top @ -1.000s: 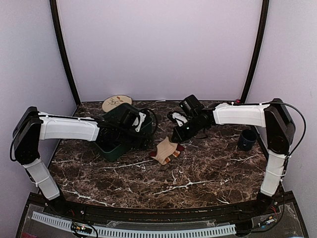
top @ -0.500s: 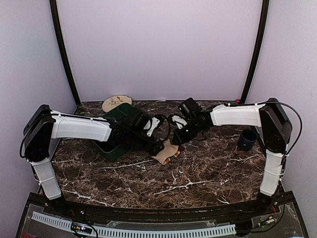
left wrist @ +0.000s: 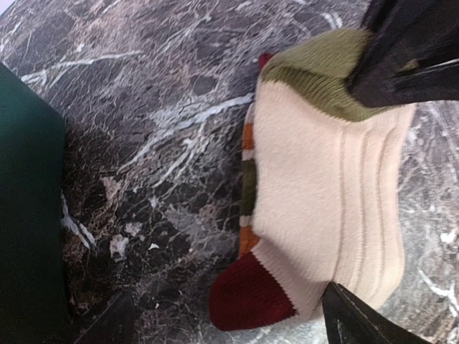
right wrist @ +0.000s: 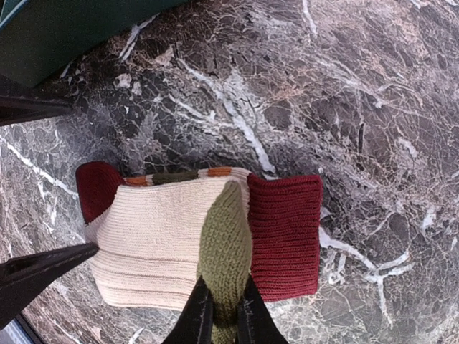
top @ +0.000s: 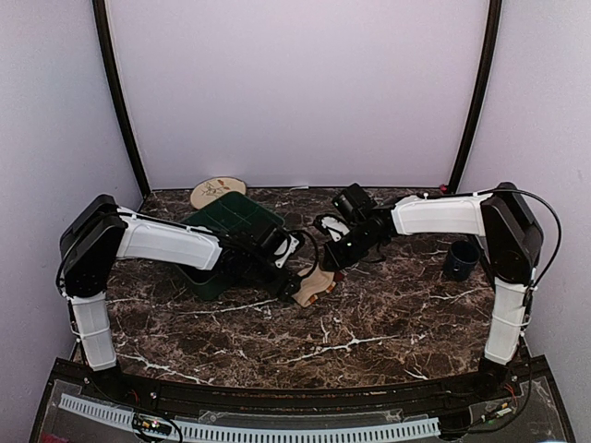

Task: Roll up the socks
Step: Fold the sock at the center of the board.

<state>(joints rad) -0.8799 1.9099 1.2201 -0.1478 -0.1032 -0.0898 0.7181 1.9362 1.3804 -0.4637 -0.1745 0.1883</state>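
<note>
step: right gripper (right wrist: 224,314) pinches the olive heel of the socks (right wrist: 154,236), seemingly mid-roll
left gripper (left wrist: 356,188): wide, socks between its fingers
next: close, tuck

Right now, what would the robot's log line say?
right end effector: shut on cream knitted sock, olive patch | left end effector: open, straddling sock

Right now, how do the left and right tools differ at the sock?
The right tool is shut, pinching the olive patch of the sock; the left tool is open, holding nothing. The right tool grips mid-sock; the left tool's tips stand apart near its dark red toe end. Both are at the same sock.
</note>
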